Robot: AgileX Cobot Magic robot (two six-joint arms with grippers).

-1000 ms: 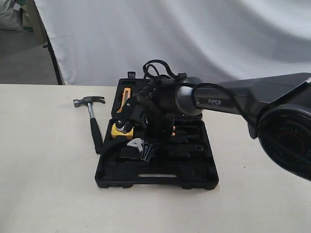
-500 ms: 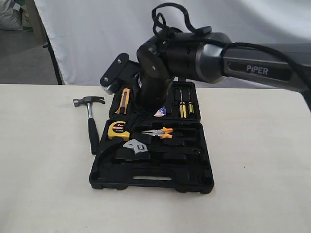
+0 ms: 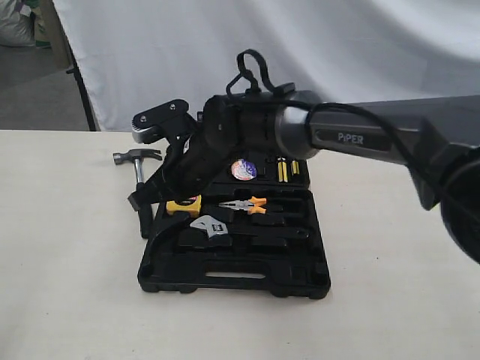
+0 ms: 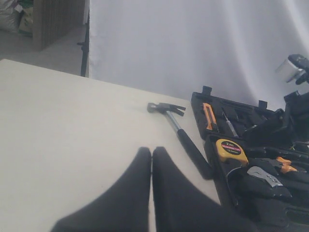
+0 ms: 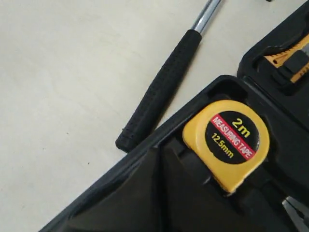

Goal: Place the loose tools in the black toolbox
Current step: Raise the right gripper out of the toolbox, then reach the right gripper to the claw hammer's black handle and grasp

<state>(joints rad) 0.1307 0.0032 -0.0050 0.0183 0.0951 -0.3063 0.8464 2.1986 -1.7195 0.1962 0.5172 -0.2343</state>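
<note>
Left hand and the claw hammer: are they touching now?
Apart. The left wrist view shows the shut left hand short of the claw hammer, with bare table between the hand and the black shaft.

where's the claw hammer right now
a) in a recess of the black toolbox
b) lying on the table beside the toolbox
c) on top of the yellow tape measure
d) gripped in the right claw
b: the hammer lies flat on the table just outside the toolbox, its black grip ending near the corner that holds the yellow tape measure.
</note>
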